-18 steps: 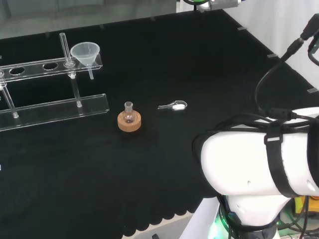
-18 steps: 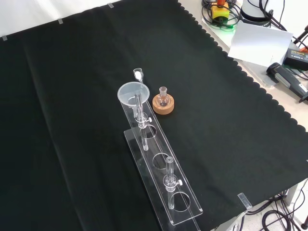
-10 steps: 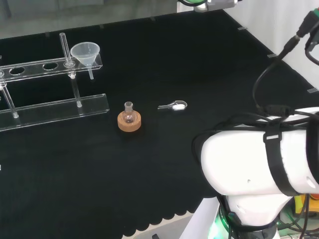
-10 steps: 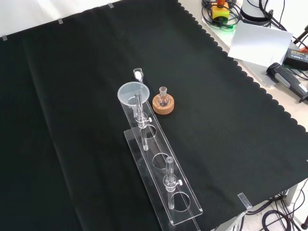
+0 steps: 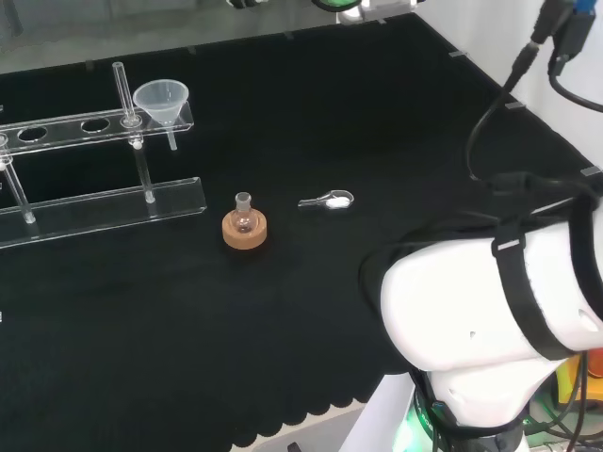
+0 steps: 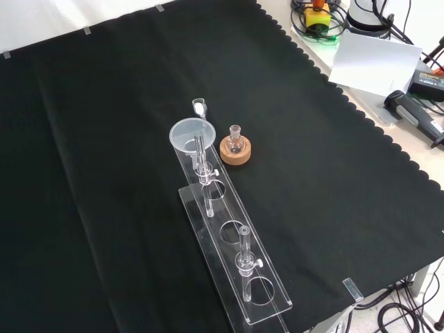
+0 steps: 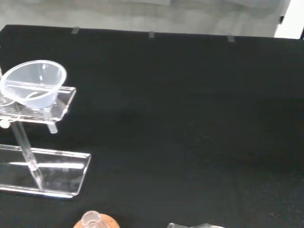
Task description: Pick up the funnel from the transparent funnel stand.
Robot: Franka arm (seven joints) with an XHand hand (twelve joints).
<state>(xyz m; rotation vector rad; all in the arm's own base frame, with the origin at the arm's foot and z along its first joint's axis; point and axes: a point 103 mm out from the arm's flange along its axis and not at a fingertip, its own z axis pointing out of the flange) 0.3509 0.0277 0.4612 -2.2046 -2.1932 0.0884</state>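
A clear funnel point(image 5: 162, 100) sits in the end hole of the transparent funnel stand point(image 5: 85, 127), its stem hanging below the upper shelf. In the front view the funnel point(image 6: 191, 135) rests at the far end of the stand point(image 6: 232, 246). The wrist view shows the funnel point(image 7: 33, 85) in the stand's upper shelf point(image 7: 64, 104), with the base plate point(image 7: 45, 173) beneath. Nothing touches the funnel.
A small round flask on a cork ring point(image 5: 244, 226) stands on the cloth near the stand's end, also seen as the flask on its ring point(image 6: 235, 148). A small spatula point(image 5: 328, 200) lies beside it. The arm's white link point(image 5: 490, 311) stands at the head view's right.
The arm's upper part and cable at the head view's top right have shifted upward. Funnel, stand, flask and spatula have not moved.
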